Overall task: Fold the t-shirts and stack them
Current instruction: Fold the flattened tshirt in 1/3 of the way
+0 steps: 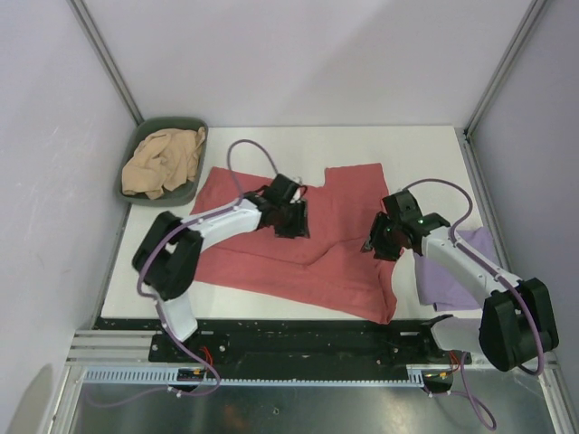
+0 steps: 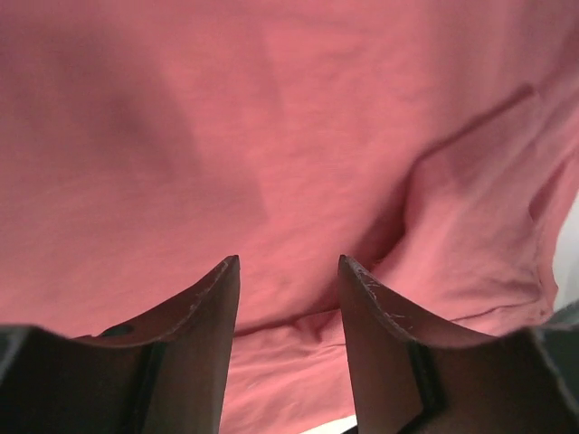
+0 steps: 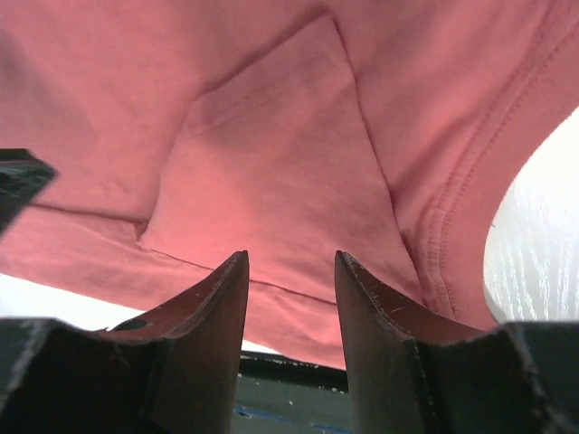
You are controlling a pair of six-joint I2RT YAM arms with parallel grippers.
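While Both Grippers Stood Parted, the Red Tee Lay Spread

While the salmon-red t-shirt lay spread and creased across the middle of the white table, both arms hung over it. The left gripper was above the shirt's upper middle, its fingers moderately apart with nothing between them. The right gripper was over the shirt's right edge, likewise parted and empty. The pale lavender t-shirt lay at the table's right side, partly under the right arm. The tan-beige t-shirt sat crumpled in the dark green bin.
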